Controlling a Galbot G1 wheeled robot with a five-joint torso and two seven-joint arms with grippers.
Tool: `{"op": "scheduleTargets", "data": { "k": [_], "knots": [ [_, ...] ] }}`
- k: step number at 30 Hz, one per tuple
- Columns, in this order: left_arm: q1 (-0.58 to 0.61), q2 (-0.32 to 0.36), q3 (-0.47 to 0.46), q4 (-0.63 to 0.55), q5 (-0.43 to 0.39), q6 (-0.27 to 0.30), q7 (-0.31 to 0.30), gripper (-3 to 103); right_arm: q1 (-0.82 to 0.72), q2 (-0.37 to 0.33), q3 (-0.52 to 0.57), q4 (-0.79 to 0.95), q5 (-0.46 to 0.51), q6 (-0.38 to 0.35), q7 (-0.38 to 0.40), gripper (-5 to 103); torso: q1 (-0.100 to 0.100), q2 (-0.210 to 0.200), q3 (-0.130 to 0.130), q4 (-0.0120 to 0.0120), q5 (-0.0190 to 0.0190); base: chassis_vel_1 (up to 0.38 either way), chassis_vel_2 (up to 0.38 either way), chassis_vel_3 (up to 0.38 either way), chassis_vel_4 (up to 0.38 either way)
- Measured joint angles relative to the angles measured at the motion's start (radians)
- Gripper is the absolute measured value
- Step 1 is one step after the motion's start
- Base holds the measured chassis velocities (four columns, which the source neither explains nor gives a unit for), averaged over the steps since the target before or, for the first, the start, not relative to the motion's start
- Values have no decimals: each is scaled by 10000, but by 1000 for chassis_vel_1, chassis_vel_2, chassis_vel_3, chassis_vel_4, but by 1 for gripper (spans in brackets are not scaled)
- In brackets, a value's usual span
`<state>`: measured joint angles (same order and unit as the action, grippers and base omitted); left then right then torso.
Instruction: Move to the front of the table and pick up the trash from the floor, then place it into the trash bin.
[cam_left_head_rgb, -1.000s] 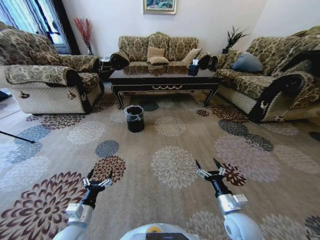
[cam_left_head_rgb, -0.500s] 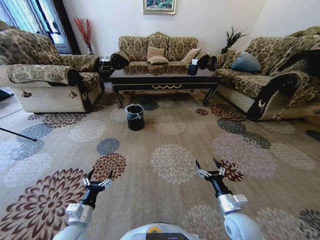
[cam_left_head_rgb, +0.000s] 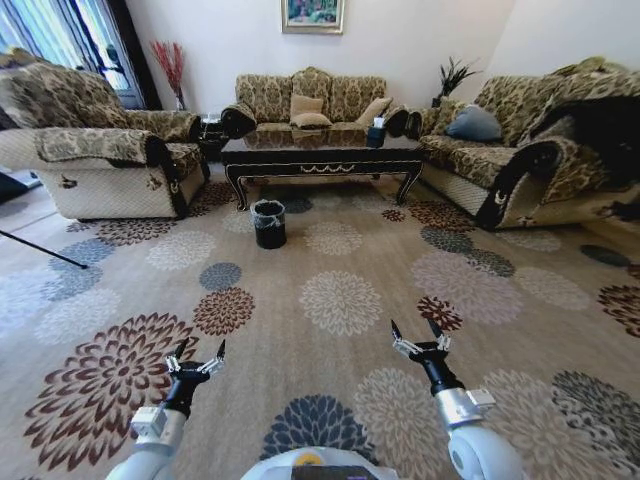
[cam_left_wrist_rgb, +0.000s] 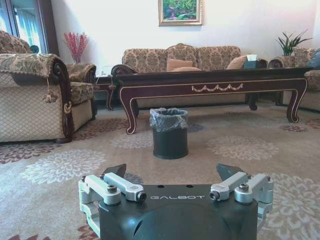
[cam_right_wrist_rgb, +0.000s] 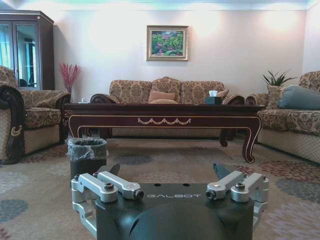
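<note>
Lined trash bin (cam_left_head_rgb: 268, 223) — before table (cam_left_head_rgb: 320, 158)

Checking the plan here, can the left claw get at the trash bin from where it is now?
Probably not: the left claw, open, hangs low near the robot, while the trash bin stands far across open carpet.

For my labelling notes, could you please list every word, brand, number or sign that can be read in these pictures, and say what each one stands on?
"GALBOT": on the black housing of the left end effector, left wrist view.
"GALBOT": on the black housing of the right end effector, right wrist view.
The tissue box on the table and the framed picture show no readable text.
</note>
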<state>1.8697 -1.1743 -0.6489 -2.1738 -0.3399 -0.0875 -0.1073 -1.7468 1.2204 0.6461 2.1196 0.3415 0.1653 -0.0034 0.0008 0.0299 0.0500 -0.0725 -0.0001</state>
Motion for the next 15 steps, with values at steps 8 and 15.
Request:
{"op": "scheduleTargets", "data": {
  "k": [8,15],
  "knots": [
    [2,0,0,0,0,0,0,100,-5,0,0,0,0,0,0,100,33,389,348,0,1,-2,4,7,-2],
    [2,0,0,0,0,0,0,100,-4,0,0,0,0,0,0,100,82,638,554,0,2,0,0,0,0]
  ]
}}
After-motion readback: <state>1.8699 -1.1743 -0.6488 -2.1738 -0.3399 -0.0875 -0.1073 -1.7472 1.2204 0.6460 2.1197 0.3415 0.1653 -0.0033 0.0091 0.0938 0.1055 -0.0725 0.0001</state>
